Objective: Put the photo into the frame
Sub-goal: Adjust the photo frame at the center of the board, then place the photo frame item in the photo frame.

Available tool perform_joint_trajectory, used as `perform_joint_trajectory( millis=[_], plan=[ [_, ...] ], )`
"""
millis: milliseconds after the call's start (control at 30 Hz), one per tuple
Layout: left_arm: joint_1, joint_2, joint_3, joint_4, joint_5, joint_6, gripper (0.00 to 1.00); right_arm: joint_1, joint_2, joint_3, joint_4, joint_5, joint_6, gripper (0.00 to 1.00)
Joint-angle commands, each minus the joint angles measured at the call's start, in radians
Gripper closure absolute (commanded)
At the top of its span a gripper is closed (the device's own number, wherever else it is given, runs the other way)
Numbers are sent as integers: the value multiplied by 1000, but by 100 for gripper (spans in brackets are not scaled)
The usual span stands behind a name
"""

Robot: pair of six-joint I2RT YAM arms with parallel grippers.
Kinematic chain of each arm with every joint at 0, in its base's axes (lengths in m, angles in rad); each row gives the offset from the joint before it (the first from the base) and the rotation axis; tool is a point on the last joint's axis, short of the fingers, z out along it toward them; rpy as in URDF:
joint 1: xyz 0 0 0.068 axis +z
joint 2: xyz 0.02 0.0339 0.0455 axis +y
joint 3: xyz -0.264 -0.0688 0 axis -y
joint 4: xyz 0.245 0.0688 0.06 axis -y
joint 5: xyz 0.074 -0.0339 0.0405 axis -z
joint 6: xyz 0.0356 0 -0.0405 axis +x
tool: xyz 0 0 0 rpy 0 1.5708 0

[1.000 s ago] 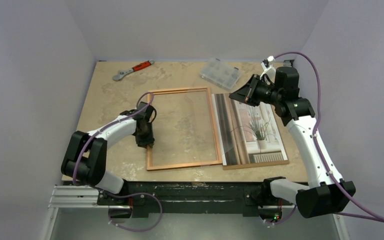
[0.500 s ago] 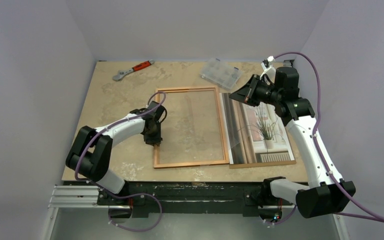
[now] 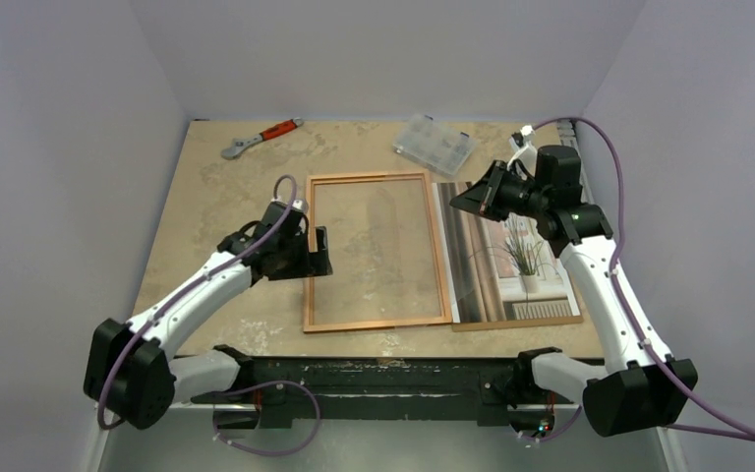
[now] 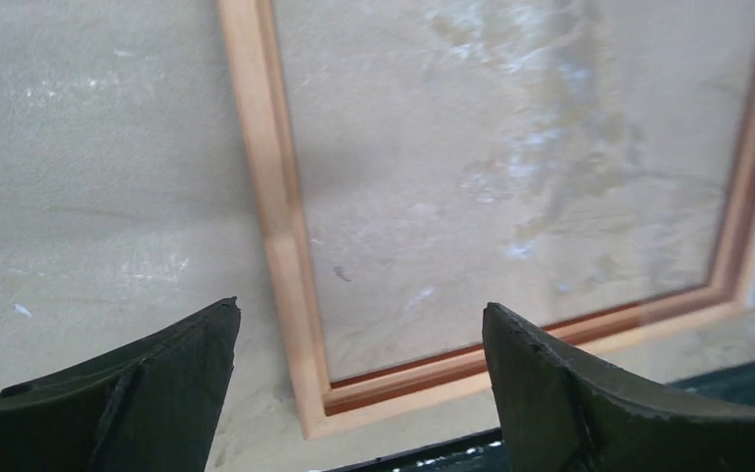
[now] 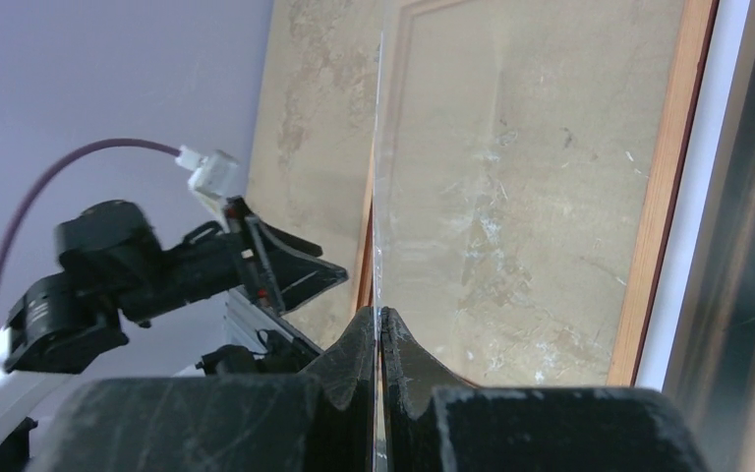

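Overhead looks down; wrist views (close, low) share the frame (image 4: 280, 216).

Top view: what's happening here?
The right hand is shut on the edge of a thin clear sheet over the frame. The left hand is open by the frame's left rail, holding nothing. The photo lies face up right of the frame, not yet in.

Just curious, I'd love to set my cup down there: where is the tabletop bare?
Widest bare patch: far left, bordered by the wrench, the table's left edge and the frame, with the open left hand at its near end. A smaller strip lies between wrench and plastic box. The right side is crowded: photo, right hand pinching a clear sheet.
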Motion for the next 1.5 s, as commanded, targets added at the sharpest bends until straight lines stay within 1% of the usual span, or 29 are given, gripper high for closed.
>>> perform_joint_trajectory(
  millis=[0, 67, 167, 233, 333, 400, 467, 600, 767, 933, 1033, 1133, 1333, 1467],
  plan=[
    [44, -137, -21, 48, 138, -32, 9, 0, -48, -40, 110, -21, 3, 100],
    [94, -181, -49, 73, 210, -51, 10, -1, -51, -61, 130, -25, 19, 100],
    [202, -234, -122, 115, 317, -81, 12, 0, -58, -88, 153, -30, 64, 100],
    [264, -249, -169, 128, 350, -92, 15, 0, -75, -136, 223, -32, 135, 100],
    [311, -233, -219, 133, 380, -96, 18, 6, -114, -231, 344, -19, 246, 100],
    [316, -219, -253, 165, 398, -106, 22, 17, -125, -258, 391, -3, 286, 100],
    [318, -216, -288, 196, 402, -124, 26, 35, -123, -253, 401, 14, 296, 100],
    [318, -223, -346, 244, 411, -159, 30, 85, -122, -227, 438, 35, 310, 100],
    [317, -247, -383, 256, 419, -171, 32, 141, -143, -256, 551, 108, 335, 100],
    [318, -279, -386, 234, 410, -168, 32, 161, -159, -369, 623, 203, 353, 100],
    [318, -288, -386, 229, 400, -167, 32, 172, -175, -453, 631, 260, 343, 100],
    [317, -284, -382, 230, 404, -167, 34, 180, -178, -540, 628, 286, 321, 100],
    [318, -253, -376, 239, 414, -152, 36, 191, -198, -659, 604, 277, 301, 100],
    [318, -243, -374, 242, 418, -145, 36, 195, -226, -705, 555, 244, 254, 100]
  ],
)
